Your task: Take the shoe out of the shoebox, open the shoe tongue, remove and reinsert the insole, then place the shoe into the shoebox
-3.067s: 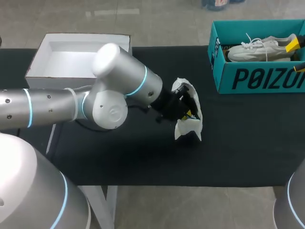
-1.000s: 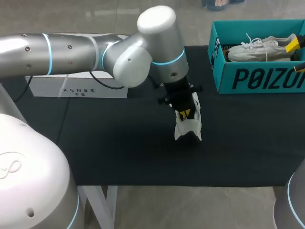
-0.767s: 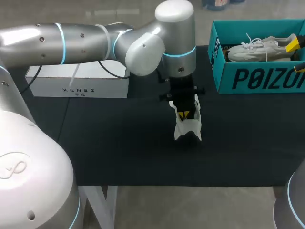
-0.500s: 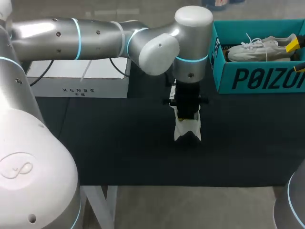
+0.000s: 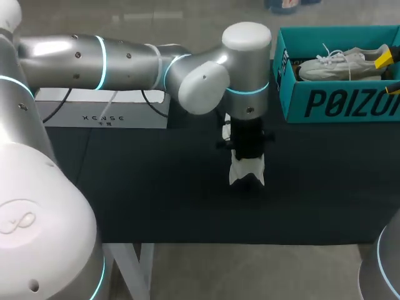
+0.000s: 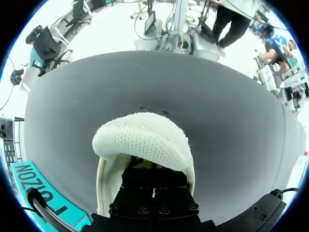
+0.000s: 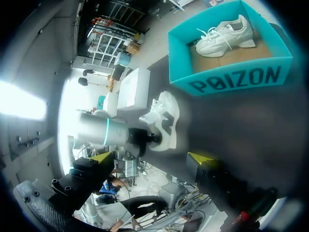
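Shoe [image 5: 247, 170] sits mid-table, well apart from the shoebox [image 5: 337, 103]. Left gripper [image 6: 147, 165] is sunk in its opening, grip can't be told. Right gripper [image 7: 153, 158] spread wide, empty. Probably light, soft mesh that buckles; hold heel collar or sole. Right wrist view shows side and laces; head view's arm hides those.

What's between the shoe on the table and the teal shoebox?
Nothing: bare black table between shoe and shoebox, clearest in the head view.
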Tool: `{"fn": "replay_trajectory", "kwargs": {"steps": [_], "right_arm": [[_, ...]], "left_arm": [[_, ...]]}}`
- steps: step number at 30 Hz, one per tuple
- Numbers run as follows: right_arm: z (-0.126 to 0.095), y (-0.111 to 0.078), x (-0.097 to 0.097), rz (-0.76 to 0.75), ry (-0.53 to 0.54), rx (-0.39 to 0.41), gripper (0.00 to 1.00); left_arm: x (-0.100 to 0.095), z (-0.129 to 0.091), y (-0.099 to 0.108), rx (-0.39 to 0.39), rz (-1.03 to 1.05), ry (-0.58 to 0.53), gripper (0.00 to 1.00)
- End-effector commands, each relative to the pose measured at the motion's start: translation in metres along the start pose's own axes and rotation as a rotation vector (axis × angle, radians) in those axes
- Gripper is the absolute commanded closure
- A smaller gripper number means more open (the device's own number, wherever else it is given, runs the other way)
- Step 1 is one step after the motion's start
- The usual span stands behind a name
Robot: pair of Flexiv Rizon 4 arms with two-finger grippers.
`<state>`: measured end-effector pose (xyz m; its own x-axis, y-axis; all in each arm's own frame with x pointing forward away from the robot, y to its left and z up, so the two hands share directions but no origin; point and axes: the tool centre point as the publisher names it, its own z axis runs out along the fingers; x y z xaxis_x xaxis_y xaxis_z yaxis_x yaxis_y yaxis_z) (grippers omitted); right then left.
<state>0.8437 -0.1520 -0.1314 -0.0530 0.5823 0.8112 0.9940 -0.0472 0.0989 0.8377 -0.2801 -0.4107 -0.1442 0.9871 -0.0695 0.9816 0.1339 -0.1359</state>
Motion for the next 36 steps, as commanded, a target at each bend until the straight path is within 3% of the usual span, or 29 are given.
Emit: {"fn": "replay_trajectory", "kwargs": {"steps": [1,6,13,18,24,25,26,29,31,32,33,34,36], "right_arm": [[0.0,0.0,0.0,0.001,-0.003,0.001,0.0],[0.0,0.0,0.0,0.001,-0.003,0.001,0.0],[0.0,0.0,0.0,0.001,-0.003,0.001,0.0],[0.0,0.0,0.0,0.001,-0.003,0.001,0.0],[0.0,0.0,0.0,0.001,-0.003,0.001,0.0],[0.0,0.0,0.0,0.001,-0.003,0.001,0.0],[0.0,0.0,0.0,0.001,-0.003,0.001,0.0],[0.0,0.0,0.0,0.001,-0.003,0.001,0.0],[0.0,0.0,0.0,0.001,-0.003,0.001,0.0],[0.0,0.0,0.0,0.001,-0.003,0.001,0.0],[0.0,0.0,0.0,0.001,-0.003,0.001,0.0],[0.0,0.0,0.0,0.001,-0.003,0.001,0.0],[0.0,0.0,0.0,0.001,-0.003,0.001,0.0]], "left_arm": [[-0.005,0.01,0.003,0.007,0.001,-0.067,1.0],[-0.017,-0.001,0.006,-0.005,0.0,-0.123,1.0],[-0.017,-0.007,0.009,-0.034,0.01,-0.105,1.0],[-0.017,-0.022,0.026,-0.122,0.026,-0.092,1.0],[-0.023,-0.04,0.045,-0.126,-0.011,-0.145,1.0],[-0.025,-0.041,0.048,-0.118,-0.021,-0.153,0.96],[-0.026,-0.043,0.049,-0.085,-0.033,-0.157,0.82],[-0.026,-0.044,0.051,-0.072,-0.044,-0.136,0.8],[-0.024,-0.044,0.054,-0.085,-0.05,-0.113,0.57],[-0.024,-0.043,0.055,-0.092,-0.056,-0.108,0.38],[-0.023,-0.043,0.058,-0.104,-0.063,-0.105,0.07],[-0.021,-0.043,0.061,-0.122,-0.067,-0.096,0.0],[-0.02,-0.043,0.064,-0.127,-0.072,-0.093,0.0]]}}
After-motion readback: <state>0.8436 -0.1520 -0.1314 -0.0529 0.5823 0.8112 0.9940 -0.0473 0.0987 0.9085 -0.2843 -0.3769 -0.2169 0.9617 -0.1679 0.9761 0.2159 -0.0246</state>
